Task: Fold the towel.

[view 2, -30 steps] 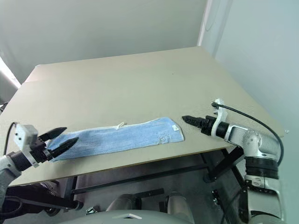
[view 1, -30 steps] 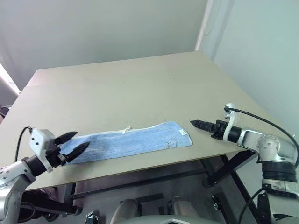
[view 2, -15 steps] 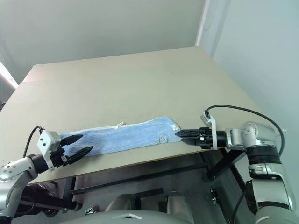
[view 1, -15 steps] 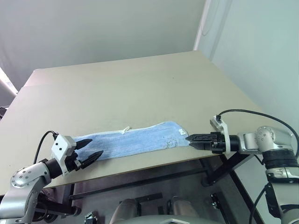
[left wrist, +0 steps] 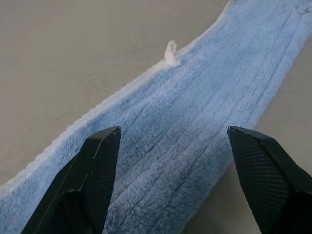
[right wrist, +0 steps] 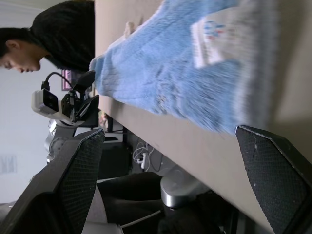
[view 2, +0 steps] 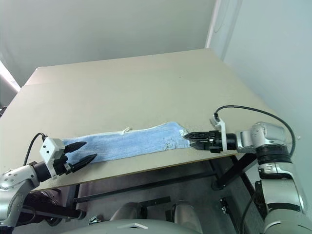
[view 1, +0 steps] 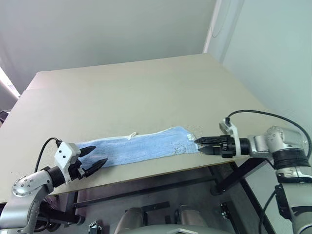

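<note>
The towel (view 1: 141,148) lies flat as a long light-blue strip near the table's front edge, its small white loop (left wrist: 170,52) on the far long edge. My left gripper (view 1: 97,155) is open at the towel's left end, its fingers (left wrist: 100,165) spread over the cloth and nothing between them. My right gripper (view 1: 199,145) is open at the towel's right end and points along the strip. In the right wrist view the cloth's end with a white label (right wrist: 214,39) sits just past the fingertips (right wrist: 90,156). I cannot tell whether either gripper touches the cloth.
The beige table (view 1: 146,87) stretches far behind the towel. Its front edge (view 1: 161,170) runs just below the strip and its right corner lies beside my right arm. A person (right wrist: 53,29) in dark clothing shows beyond the table's left side.
My right gripper has rolled and drawn in to the towel's right end. My left gripper has sunk to the left end. The towel has not moved.
</note>
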`<state>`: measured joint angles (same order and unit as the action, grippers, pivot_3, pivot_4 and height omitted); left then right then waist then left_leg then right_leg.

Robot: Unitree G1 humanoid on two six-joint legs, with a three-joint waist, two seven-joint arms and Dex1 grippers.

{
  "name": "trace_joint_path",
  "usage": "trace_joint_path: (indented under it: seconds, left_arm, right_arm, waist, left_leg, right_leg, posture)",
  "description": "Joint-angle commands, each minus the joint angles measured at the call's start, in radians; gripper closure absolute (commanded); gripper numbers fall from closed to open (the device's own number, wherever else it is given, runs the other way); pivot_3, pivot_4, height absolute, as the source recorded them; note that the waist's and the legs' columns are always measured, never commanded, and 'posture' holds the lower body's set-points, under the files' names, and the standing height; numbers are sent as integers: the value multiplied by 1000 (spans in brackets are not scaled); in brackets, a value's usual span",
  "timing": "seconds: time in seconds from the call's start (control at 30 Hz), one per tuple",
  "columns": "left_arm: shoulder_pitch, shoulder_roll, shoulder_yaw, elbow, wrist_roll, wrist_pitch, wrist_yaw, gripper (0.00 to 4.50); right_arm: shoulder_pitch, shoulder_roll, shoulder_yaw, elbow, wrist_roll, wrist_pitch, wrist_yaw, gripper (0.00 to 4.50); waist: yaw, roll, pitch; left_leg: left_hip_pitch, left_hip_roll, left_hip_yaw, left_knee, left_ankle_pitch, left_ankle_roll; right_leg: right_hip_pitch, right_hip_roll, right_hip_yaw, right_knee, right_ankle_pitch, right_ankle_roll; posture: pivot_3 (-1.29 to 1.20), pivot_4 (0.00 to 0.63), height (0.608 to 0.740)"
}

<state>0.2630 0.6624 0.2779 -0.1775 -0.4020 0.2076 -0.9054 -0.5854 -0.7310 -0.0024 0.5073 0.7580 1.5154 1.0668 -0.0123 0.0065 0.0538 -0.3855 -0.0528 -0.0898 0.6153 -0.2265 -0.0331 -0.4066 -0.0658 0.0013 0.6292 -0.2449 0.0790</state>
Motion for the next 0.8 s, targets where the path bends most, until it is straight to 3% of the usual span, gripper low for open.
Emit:
trace_joint_path:
  seconds: [0.03,0.37,0.57,0.8]
  left_arm:
    - [-17,-3,6,-18,-5,-14,8,820]
    - [-44,-2,-20,-3,7,-14,11,820]
    - [-46,9,-21,-1,13,-13,16,820]
    - [-41,4,-10,-7,8,-10,25,820]
  right_arm:
    - [-3,-13,0,-11,4,1,24,32]
    - [-7,79,15,12,-24,-21,-16,32]
    - [-64,154,-34,123,-70,-62,-76,32]
    - [-147,209,-81,238,-104,-117,-116,32]
  waist:
    - [-3,0,0]
    - [-5,-2,-1]
    - [-15,-5,-1]
    - [-37,-4,-1]
  left_leg:
    - [0,0,0,0,0,0]
    - [2,1,2,0,0,0]
    - [12,12,7,-1,0,0]
    - [12,16,8,0,-2,-3]
  right_leg:
    - [0,0,0,0,0,0]
    - [1,1,0,0,0,0]
    - [5,3,-2,0,1,-2]
    - [4,3,-4,-1,1,-2]
  posture:
    - [0,0,740]
    - [0,0,740]
    - [0,0,740]
    - [0,0,740]
